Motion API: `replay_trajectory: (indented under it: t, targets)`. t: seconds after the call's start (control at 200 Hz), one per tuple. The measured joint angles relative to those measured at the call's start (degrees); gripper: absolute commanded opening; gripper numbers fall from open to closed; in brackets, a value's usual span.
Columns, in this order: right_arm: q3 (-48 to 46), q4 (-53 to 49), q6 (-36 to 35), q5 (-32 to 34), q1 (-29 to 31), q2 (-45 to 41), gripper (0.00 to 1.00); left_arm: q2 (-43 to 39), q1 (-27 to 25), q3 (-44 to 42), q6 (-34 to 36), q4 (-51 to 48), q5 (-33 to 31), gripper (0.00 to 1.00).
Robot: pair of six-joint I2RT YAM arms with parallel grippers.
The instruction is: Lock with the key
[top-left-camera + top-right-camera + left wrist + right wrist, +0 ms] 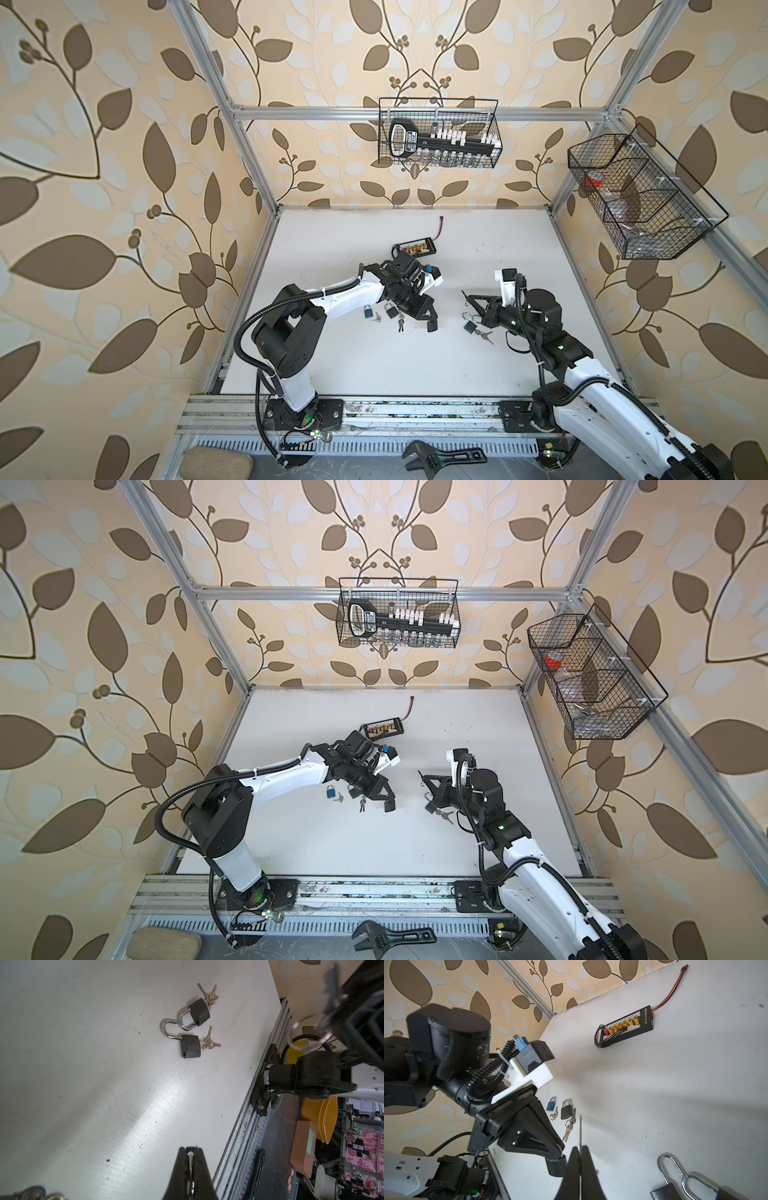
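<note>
While two black wire baskets hang from the aluminium frame, the rear basket (384, 124) holding an oversized black key-shaped rack (449, 143) studded with white blocks and the partitioned side basket (665, 237) holding a red-and-white roll (553, 659) and clear plastic, the locks lie on the scuffed white table (374, 374), except a black one held up in the left gripper. A pair of black padlocks (190, 1046), their chrome shackles open and crossing each other, rests with keys (209, 1044) just beside the right gripper (465, 296). Its jaws are pressed together and its folded arm points toward the middle. Near the left gripper (432, 325), jaws likewise closed and angled down from an outstretched arm, sit a blue padlock (368, 311) and a black padlock (390, 310), both fastened, with ringed keys (401, 325) alongside.
</note>
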Motion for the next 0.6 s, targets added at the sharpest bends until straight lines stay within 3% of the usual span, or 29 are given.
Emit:
replay_trajectory:
  t: [0.415, 0.6]
  targets:
    - [0.0, -0.9, -0.2, 0.0, 0.0, -1.0, 0.00, 5.3, 0.1, 2.3, 3.8, -2.3, -0.2, 0.00]
    - [0.0, -1.2, -0.2, 0.0, 0.0, -1.2, 0.00, 5.4, 2.9, 2.4, 5.9, -3.3, -0.8, 0.00]
